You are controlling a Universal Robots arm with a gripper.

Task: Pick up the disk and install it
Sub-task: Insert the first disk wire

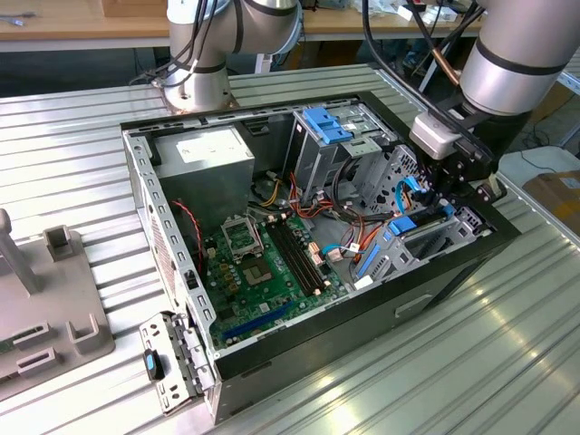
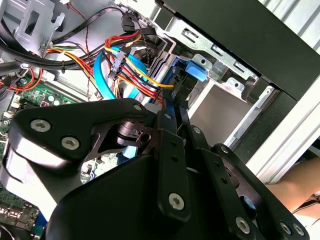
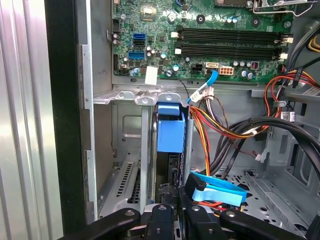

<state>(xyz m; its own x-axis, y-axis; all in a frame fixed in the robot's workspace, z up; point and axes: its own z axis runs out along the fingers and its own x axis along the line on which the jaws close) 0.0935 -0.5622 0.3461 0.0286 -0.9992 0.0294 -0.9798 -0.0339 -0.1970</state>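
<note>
- The ribbed metal table (image 1: 507, 362) carries an open black computer case (image 1: 453, 272), its green motherboard (image 1: 263, 263) facing up in the exterior view.
- The silver robot arm (image 1: 517, 54) reaches down into the case's corner at the exterior view's right.
- The first wrist view shows the dark disk with blue rails (image 3: 170, 132) standing edgewise in a grey metal bay.
- The black end effector (image 3: 172, 210) sits at the disk's near edge; whether it pinches it, I cannot tell.

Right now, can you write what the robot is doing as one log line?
step: installing disk | gripper: at disk, inside computer case | disk: standing in drive bay, blue tab showing
</note>
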